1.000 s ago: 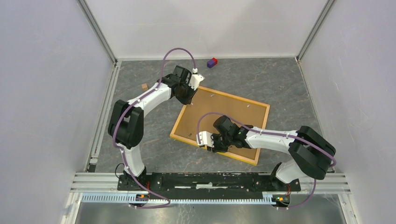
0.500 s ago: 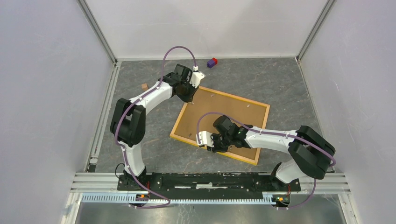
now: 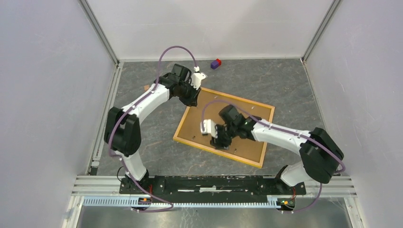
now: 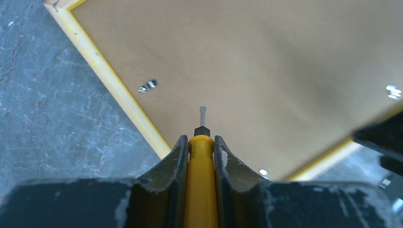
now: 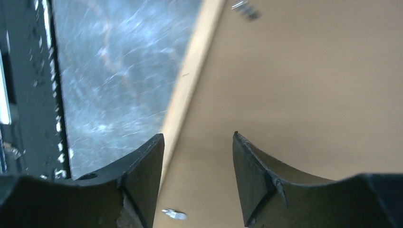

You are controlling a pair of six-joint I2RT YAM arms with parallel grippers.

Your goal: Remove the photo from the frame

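Note:
The frame (image 3: 247, 116) lies face down on the grey table, its brown back panel up and its yellow-orange border around it. The photo is hidden under that panel. My left gripper (image 3: 192, 97) hovers over the frame's far left corner, shut on a yellow screwdriver (image 4: 201, 180) whose metal tip (image 4: 203, 114) points at the panel. A small metal clip (image 4: 148, 86) sits near the border (image 4: 114, 85). My right gripper (image 3: 219, 142) is over the panel near the frame's front edge. In the right wrist view it (image 5: 198, 142) stands open, with a small metal clip on the panel (image 5: 309, 85) between the fingers.
A purple and red block (image 3: 216, 63) lies at the back of the table. A small brown scrap (image 3: 147, 88) lies left of the left arm. White walls close in three sides. A metal rail (image 3: 214, 183) runs along the near edge.
My right gripper has opened and moved from the frame's front edge further onto the back panel. The left arm has shifted slightly, still holding the screwdriver.

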